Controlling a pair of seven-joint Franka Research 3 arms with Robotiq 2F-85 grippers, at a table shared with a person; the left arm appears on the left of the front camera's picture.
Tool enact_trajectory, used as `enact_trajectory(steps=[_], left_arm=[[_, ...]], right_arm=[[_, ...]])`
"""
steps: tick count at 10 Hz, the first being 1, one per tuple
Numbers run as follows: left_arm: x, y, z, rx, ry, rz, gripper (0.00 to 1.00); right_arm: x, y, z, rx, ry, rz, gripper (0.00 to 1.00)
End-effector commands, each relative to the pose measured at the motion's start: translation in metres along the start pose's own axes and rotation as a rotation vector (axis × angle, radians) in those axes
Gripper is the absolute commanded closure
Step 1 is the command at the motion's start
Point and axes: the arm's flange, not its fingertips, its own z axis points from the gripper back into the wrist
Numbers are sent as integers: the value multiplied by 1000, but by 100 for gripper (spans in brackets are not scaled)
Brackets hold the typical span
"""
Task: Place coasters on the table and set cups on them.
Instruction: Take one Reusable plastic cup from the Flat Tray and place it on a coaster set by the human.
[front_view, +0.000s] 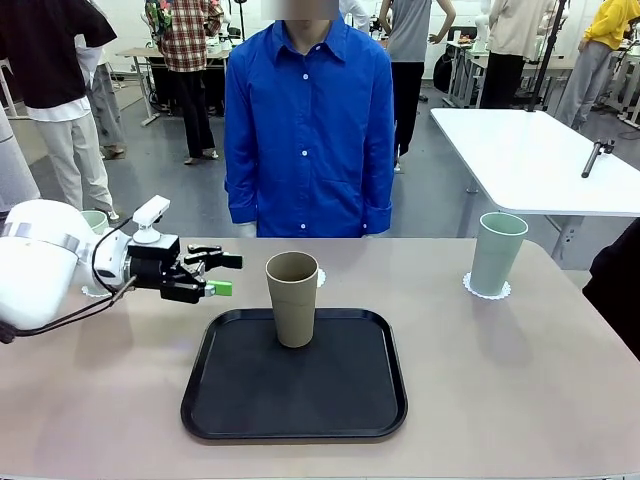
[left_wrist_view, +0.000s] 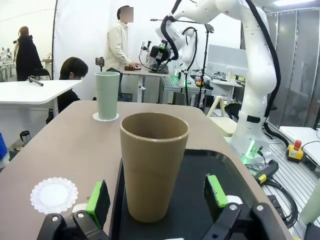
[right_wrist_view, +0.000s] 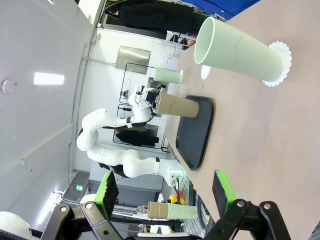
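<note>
The tan cup (front_view: 292, 298) stands upright on the black tray (front_view: 340, 400). My left gripper (front_view: 226, 275) is open and level, a short way left of that cup and pointing at it without touching. In the left wrist view the tan cup (left_wrist_view: 154, 165) rises just beyond the open left gripper (left_wrist_view: 157, 197). An empty coaster (front_view: 319, 277) lies behind the cup, also seen as coaster (left_wrist_view: 53, 195). At the right, a mint cup (front_view: 497, 253) stands on a coaster (front_view: 487, 291). A second mint cup (front_view: 95, 220) is partly hidden behind my left arm. My right gripper (right_wrist_view: 165, 192) is open and holds nothing, short of the mint cup (right_wrist_view: 235, 50).
A person in a blue shirt (front_view: 308, 130) stands at the far edge of the table (front_view: 520, 380). A white table (front_view: 540, 155) stands behind at the right. Something dark (front_view: 618, 290) juts in at the right edge. Bare tabletop lies on both sides of the tray.
</note>
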Motion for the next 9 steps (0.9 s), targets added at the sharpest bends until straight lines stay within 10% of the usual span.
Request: enact_trajectory(steps=[1, 9], left_arm=[[-15, -5, -6, 49, -8, -63, 0], [-29, 10, -50, 61, 34, -42, 0]], right_arm=[[-1, 1, 0, 3, 4, -4, 0], [-1, 1, 0, 3, 4, -4, 0]])
